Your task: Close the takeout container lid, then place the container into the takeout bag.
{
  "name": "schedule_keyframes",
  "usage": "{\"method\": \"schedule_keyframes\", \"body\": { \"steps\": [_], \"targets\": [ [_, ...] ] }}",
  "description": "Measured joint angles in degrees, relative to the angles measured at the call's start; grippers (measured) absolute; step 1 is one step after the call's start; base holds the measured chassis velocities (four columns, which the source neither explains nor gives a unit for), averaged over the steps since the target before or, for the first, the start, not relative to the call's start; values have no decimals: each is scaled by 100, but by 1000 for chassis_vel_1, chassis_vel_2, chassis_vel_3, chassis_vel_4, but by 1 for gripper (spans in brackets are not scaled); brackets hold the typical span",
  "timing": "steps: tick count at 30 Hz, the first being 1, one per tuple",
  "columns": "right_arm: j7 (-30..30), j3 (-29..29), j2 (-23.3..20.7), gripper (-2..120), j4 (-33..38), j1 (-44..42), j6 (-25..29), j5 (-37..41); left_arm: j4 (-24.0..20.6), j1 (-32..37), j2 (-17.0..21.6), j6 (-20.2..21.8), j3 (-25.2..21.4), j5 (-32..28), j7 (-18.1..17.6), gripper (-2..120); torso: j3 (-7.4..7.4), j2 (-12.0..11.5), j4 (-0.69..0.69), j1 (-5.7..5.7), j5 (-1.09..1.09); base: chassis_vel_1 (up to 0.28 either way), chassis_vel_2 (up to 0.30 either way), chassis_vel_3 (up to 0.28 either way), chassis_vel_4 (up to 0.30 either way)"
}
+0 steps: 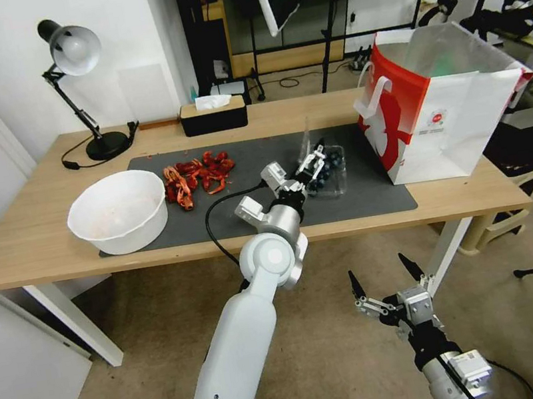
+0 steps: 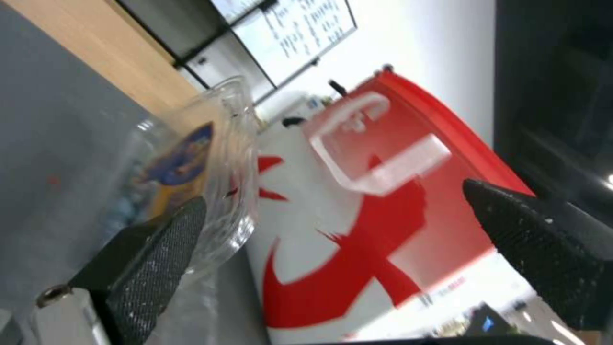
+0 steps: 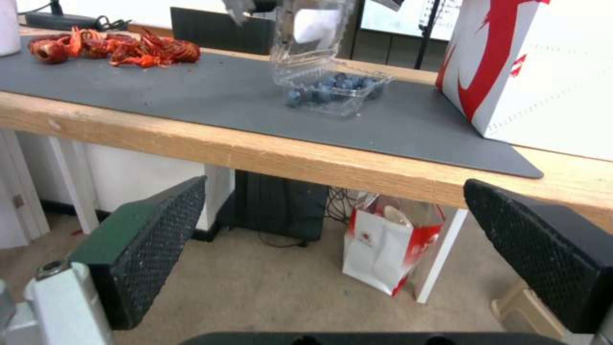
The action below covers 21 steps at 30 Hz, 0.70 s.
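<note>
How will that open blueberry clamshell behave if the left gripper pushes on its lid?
The takeout container looks like thin clear plastic, so it probably flexes rather than resists. It seems light and sits loose on the smooth grey mat, so it may slide. The lid stands upright with the left gripper open at it; loose blueberries could roll out.

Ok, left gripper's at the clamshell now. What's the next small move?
Probably push the lid down over the blueberries: it stands upright and open, with the open left gripper at it. The takeout bag waits beside; the right gripper hangs below the table.
</note>
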Motion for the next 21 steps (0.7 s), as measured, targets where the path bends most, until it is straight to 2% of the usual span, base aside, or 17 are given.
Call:
{"method": "schedule_keyframes", "body": {
  "steps": [3, 9, 12, 17, 21],
  "targets": [
    [0, 6, -3, 100, -9, -3, 17, 12, 82, -103, 17, 126, 183, 1, 155, 100, 0, 0, 0, 0, 0, 0, 0, 0, 0],
    [-1, 7, -1, 100, -24, -7, 35, 15, 218, -248, -19, 376, 245, -128, 94, 100, 0, 0, 0, 0, 0, 0, 0, 0, 0],
    [-2, 7, 1, 100, -33, -17, 49, 19, 360, -358, -56, 600, 244, -431, -197, 100, 0, 0, 0, 0, 0, 0, 0, 0, 0],
    [-6, 11, 3, 100, -43, -19, 58, 26, 426, -387, -58, 731, 246, -599, -431, 99, 0, 0, 0, 0, 0, 0, 0, 0, 0],
    [-19, 16, 5, 100, -42, -16, 59, 57, 451, -390, -59, 772, 323, -387, -717, 84, 0, 0, 0, 0, 0, 0, 0, 0, 0]
  ]
}}
